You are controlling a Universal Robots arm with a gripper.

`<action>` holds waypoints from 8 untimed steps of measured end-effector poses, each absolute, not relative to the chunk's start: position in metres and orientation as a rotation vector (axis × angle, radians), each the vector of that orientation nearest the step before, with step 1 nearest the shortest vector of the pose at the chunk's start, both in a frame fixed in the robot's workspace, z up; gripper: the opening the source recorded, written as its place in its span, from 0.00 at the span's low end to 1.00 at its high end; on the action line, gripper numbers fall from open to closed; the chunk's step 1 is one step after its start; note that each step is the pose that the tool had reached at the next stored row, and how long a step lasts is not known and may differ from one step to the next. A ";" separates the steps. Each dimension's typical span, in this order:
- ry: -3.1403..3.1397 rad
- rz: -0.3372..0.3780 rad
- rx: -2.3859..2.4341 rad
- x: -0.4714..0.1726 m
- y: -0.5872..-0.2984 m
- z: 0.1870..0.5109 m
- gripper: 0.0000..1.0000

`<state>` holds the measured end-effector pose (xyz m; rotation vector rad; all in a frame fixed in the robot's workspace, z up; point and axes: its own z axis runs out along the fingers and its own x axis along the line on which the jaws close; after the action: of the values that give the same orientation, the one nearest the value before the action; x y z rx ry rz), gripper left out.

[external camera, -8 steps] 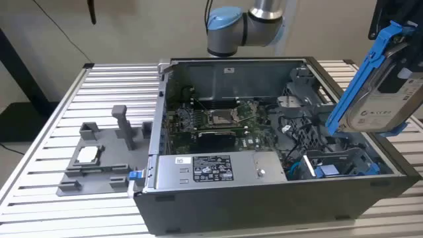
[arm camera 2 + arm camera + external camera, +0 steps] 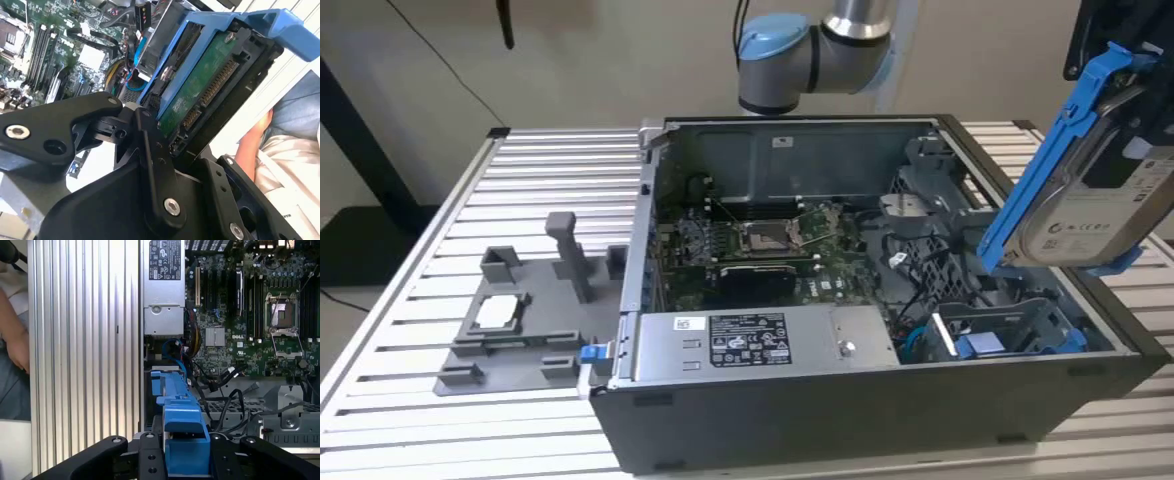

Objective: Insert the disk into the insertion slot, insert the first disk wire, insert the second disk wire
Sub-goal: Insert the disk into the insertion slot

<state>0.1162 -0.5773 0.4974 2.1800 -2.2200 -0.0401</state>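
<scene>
Claw (image 2: 185, 462) on disk (image 2: 1101, 205), over case (image 2: 854, 405)

I record the tool (image 2: 185, 460) as matt black with bright steel screws. Held in it, the disk (image 2: 1101, 215) shows dull silver-grey metal, a white paper label and a smooth blue plastic frame (image 2: 182, 410). Beneath the tool, the surface (image 2: 85, 340) is ribbed, satin bare metal. The case (image 2: 854, 400) is matt grey sheet metal.

case (image 2: 854, 420) on table (image 2: 547, 170) | power-supply box (image 2: 747, 338) inside along near wall, motherboard (image 2: 767, 245) behind it | insertion slot (image 2: 1001, 335) beside box, exterior view's right (disk (image 2: 1101, 215) above it, tilted)
</scene>
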 end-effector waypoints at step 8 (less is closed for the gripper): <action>-2.220 -0.040 2.180 0.116 -0.577 0.493 0.32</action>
<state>0.1162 -0.5773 0.4933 2.1801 -2.2200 -0.0401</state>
